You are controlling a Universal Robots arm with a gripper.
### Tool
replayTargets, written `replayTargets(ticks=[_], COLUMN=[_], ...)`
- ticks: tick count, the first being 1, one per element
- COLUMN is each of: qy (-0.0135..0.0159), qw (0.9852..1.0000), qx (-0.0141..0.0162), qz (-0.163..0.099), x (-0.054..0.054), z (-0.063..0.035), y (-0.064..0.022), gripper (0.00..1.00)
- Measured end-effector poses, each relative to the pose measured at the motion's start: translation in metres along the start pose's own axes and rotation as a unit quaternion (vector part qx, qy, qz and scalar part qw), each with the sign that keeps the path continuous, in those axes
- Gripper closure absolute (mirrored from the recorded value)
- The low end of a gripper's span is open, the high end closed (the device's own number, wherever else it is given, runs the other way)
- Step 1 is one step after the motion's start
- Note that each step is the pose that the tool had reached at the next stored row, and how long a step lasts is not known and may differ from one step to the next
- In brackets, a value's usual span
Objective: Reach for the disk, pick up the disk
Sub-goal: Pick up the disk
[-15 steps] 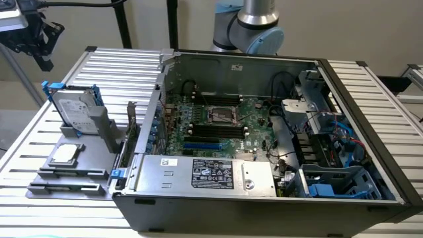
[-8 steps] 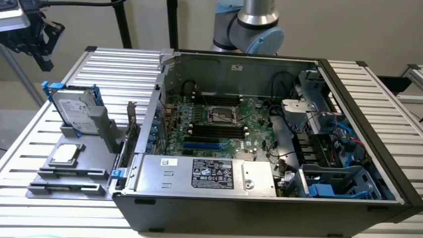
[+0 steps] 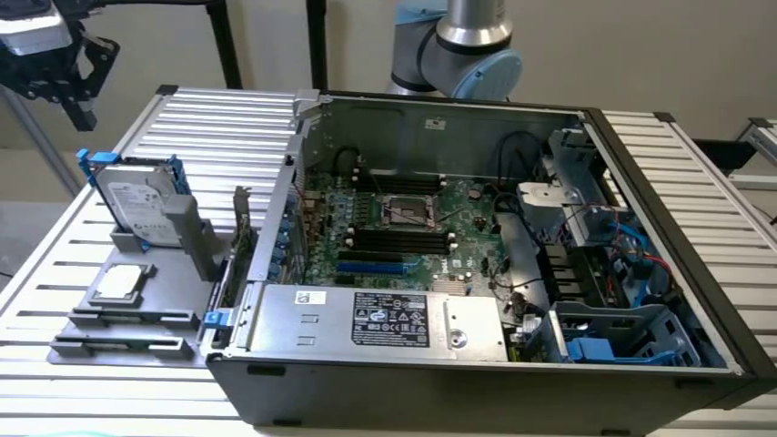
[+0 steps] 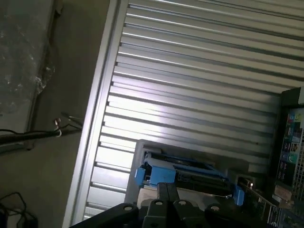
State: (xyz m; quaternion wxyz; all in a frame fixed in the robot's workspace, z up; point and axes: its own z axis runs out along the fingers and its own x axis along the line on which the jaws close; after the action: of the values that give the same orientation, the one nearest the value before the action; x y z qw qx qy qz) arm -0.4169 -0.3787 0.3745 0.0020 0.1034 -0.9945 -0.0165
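At the exterior view's left the claw (image 3: 64, 91), shut and empty, hangs high and well apart from the disk (image 3: 140, 202), which a grey holder (image 3: 182, 229) props upright on the table (image 3: 225, 116), seemingly to leave its top edge free for grasping, left of the open computer case (image 3: 486, 273).

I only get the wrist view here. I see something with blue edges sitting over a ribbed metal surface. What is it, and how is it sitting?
Observer: That is the disk, a silver drive with a white label in a blue frame. It stands on edge in a grey holder.
Operator: Is the gripper touching it?
Observer: No. The gripper hangs in the air, above the disk and towards the exterior view's left, apart from it.
Operator: Is anything else close by?
Observer: A small square silver chip lies flat on the same grey base, nearer the exterior camera than the disk.
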Motion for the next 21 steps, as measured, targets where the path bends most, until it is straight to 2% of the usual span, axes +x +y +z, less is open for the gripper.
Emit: replayTargets(ticks=[6,11,14,17,21], qy=[0.0016,0.0028,0.0037,0.0045,0.0058], qw=[0.9988,0.9963,0.9939,0.9905,0.9847], qx=[0.0,0.0,0.0001,0.0001,0.0001], qz=[-0.049,-0.086,-0.111,-0.138,-0.174], x=[-0.0005,-0.0012,-0.0013,-0.0013,-0.0013], z=[0.0,0.0,0.0,0.0,0.0], y=[-0.0001,-0.0003,-0.0003,-0.0003,-0.0003], gripper=[0.89,0.89,0.89,0.89,0.89])
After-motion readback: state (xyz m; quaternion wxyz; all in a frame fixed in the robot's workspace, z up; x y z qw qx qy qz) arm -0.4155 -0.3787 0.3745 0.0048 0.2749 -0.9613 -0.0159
